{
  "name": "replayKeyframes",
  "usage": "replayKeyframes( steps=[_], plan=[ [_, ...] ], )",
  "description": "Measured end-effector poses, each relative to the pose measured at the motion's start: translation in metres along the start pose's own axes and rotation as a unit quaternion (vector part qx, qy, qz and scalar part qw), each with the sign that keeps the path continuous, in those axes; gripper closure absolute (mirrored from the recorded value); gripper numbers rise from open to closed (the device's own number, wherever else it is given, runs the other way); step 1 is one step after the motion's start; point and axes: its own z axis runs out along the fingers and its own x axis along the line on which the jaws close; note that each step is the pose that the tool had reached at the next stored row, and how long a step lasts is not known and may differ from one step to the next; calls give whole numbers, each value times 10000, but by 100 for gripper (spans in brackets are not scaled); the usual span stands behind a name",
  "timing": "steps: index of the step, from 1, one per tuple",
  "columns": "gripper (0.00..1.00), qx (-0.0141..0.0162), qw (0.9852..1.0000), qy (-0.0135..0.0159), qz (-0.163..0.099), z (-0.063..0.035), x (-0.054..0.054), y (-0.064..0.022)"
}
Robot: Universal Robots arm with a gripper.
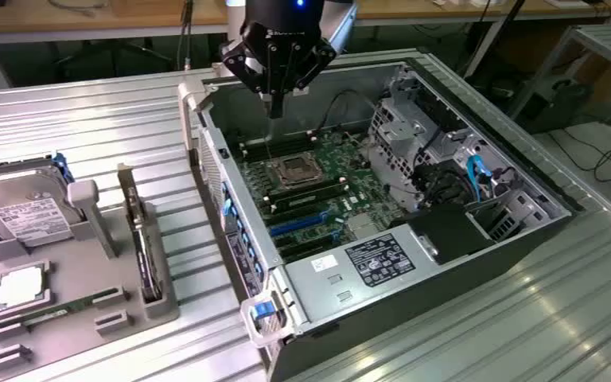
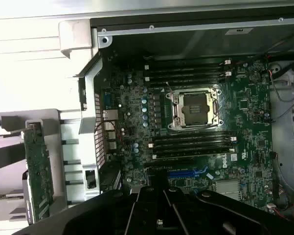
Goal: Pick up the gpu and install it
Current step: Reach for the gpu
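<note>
**Component position.** The gpu, a thin dark circuit card (image 1: 141, 247), stands on edge in a slot of the flat grey plastic holder tray (image 1: 77, 274). The tray lies on the ribbed pale metal worktop (image 1: 93, 119), on the exterior view's left. The card is upright. Nothing grips it.

**Adjacent parts.** The same tray carries:
- a silver hard drive with a white label (image 1: 25, 213);
- a square silver processor chip (image 1: 19, 288);
- a slim green memory stick (image 1: 56, 313).

**Chassis.** Just beside the tray, on the exterior view's right, lies the open dark metal computer case (image 1: 449, 298), its side panel off. Inside it the green motherboard (image 1: 343, 191) is exposed. It shows a square metal-framed processor socket (image 1: 293, 171) and blue expansion slots (image 1: 303, 224) (both unoccupied).

**Pincer.** The black pincer (image 1: 276, 107) hangs over the far end of the case, above the motherboard and just short of the socket. It is well apart from the gpu. Its fingers are drawn together to a single narrow tip, with nothing between them.
</note>
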Motion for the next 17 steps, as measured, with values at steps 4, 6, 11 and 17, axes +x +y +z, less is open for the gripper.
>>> replayKeyframes(
  steps=[4, 6, 11, 17],
  plan=[
    [89, 0, 10000, 0, -1, -1, 43, -4],
    [89, 0, 10000, 0, -1, -2, 60, -5],
    [89, 0, 10000, 0, 0, -3, 110, -9],
    [89, 0, 10000, 0, 0, -4, 164, -14]
  ],
)
